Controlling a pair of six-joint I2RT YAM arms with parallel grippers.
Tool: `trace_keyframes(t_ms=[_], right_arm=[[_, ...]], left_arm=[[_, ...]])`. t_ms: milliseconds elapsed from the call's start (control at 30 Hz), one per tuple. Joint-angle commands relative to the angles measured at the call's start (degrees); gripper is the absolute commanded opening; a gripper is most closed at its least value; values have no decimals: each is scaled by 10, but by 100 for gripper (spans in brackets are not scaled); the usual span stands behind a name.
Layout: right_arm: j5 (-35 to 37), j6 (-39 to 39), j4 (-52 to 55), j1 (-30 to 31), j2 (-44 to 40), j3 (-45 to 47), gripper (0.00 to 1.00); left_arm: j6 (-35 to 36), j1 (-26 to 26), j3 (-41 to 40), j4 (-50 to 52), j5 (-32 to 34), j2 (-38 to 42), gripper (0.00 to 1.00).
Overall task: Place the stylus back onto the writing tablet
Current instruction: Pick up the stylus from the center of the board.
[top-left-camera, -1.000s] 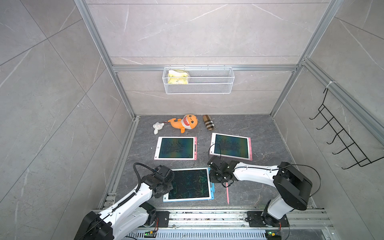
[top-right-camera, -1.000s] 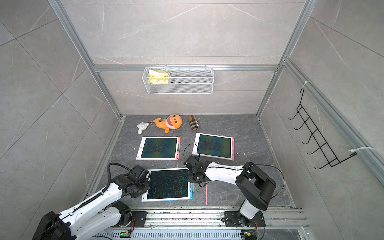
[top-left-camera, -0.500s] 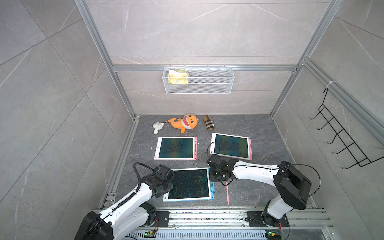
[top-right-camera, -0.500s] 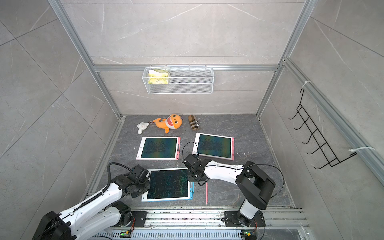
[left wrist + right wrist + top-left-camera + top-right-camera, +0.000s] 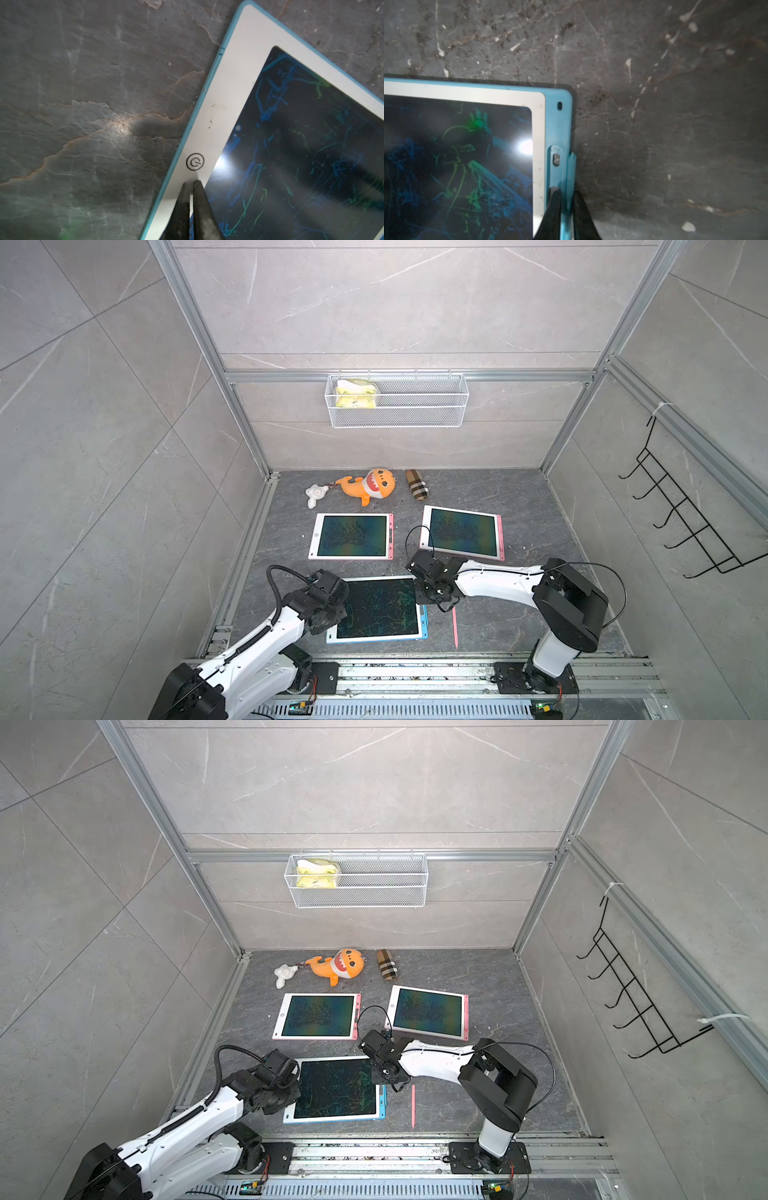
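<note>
The blue-framed writing tablet (image 5: 382,610) (image 5: 336,1088) lies flat at the front of the floor. A blue stylus (image 5: 570,172) lies along the tablet's right edge, beside the slot. My right gripper (image 5: 566,192) (image 5: 424,602) is shut on this stylus, one finger on each side. My left gripper (image 5: 192,182) is shut with nothing in it. Its tips rest on the white bezel (image 5: 228,93) just below the round button (image 5: 195,162) at the tablet's left side. A pink stylus (image 5: 454,626) (image 5: 413,1106) lies loose on the floor right of the tablet.
Two pink-framed tablets (image 5: 352,536) (image 5: 463,532) lie behind the blue one. Farther back are an orange shark plush (image 5: 370,486), a small white plush (image 5: 316,493) and a plaid pouch (image 5: 417,484). A wire basket (image 5: 397,404) hangs on the back wall, a black hook rack (image 5: 681,514) on the right wall.
My right gripper has edged slightly left onto the tablet's right edge and its jaws have narrowed around the blue stylus. The left arm has stayed in place.
</note>
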State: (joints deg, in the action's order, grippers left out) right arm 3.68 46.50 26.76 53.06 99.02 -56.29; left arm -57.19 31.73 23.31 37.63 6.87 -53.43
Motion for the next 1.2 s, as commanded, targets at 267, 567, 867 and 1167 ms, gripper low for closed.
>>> trace_keyframes(t_ms=[267, 567, 867, 1167], right_arm=[[-23, -11, -19, 1, -16, 23, 16], [-31, -14, -18, 1, -29, 22, 6], [-31, -23, -4, 2, -33, 11, 3], [-34, -10, -3, 2, -39, 7, 0]], left_arm=[[1, -3, -20, 11, -11, -6, 11], [-3, -3, -25, 12, -12, 2, 11], [-2, -3, -26, 6, -16, 0, 11], [-2, -3, -29, 5, -17, 1, 11]])
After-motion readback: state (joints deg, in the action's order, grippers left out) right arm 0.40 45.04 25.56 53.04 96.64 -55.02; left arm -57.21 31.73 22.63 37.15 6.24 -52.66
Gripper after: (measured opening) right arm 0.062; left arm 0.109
